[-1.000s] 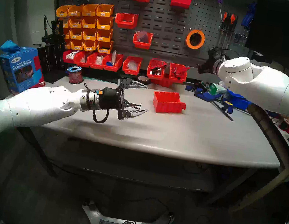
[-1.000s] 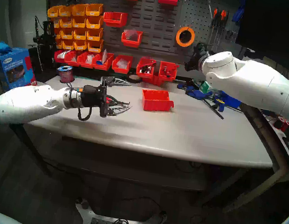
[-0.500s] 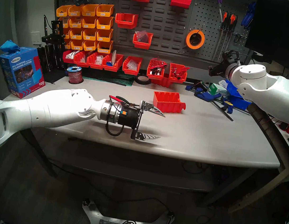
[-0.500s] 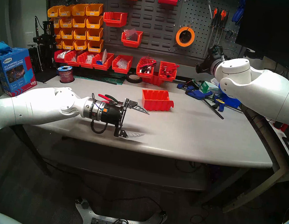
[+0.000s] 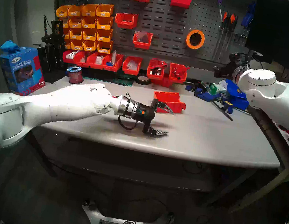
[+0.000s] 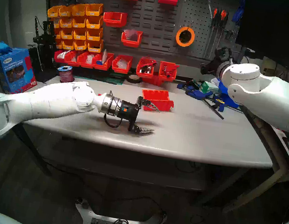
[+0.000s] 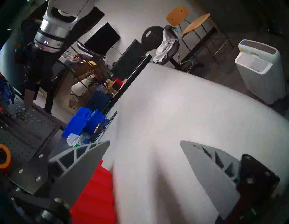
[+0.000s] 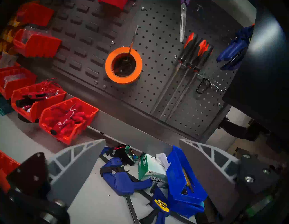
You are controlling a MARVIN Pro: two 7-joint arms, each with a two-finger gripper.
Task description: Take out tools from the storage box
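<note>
The red-orange storage box (image 5: 169, 101) stands on the grey table (image 5: 210, 136), right of centre; it also shows in the other head view (image 6: 157, 99). My left gripper (image 5: 168, 121) is open and empty, low over the table just in front of the box. Its far finger (image 5: 165, 108) shows in front of the box's front left side. In the left wrist view the gripper (image 7: 144, 141) is wide open over bare table, with the box (image 7: 97, 195) beside the left finger. The tools are hidden behind my left arm. My right gripper (image 8: 142, 140) is open and empty, raised at the back right (image 5: 219, 71).
Blue bar clamps (image 5: 207, 96), a blue bin (image 5: 236, 96) and a tissue box (image 8: 150, 169) crowd the back right. A row of red bins (image 5: 133, 65) lines the back. A wire spool (image 5: 75, 75) and a blue cloth box (image 5: 20, 69) stand at the left.
My left arm has swung right and forward, from around the tools to the front of the box; the tools stayed on the table, now behind the arm. My right arm drew back to the right.
</note>
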